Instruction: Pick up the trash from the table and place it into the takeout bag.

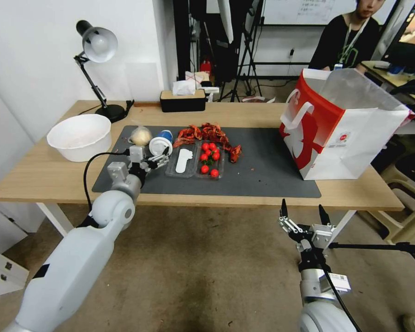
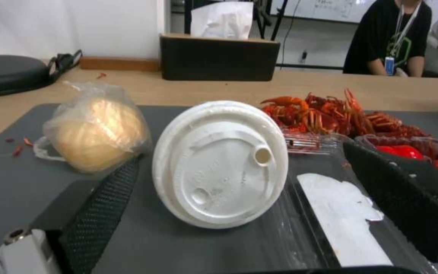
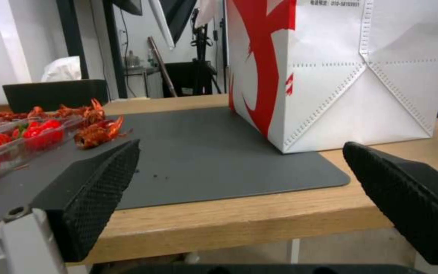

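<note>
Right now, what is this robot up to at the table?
It is clearing trash into the takeout bag standing at the table's right end. The left gripper is at the blue-white cup, which lies on its side on the dark mat; its open fingers sit either side of the white lid, not yet closed. The right gripper waits open below the table edge near the bag.

Head overhead; wrists low, table-level.

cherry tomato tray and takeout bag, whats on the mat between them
Some red crayfish lies between the cherry tomato tray and the takeout bag, as the head view shows.
</note>
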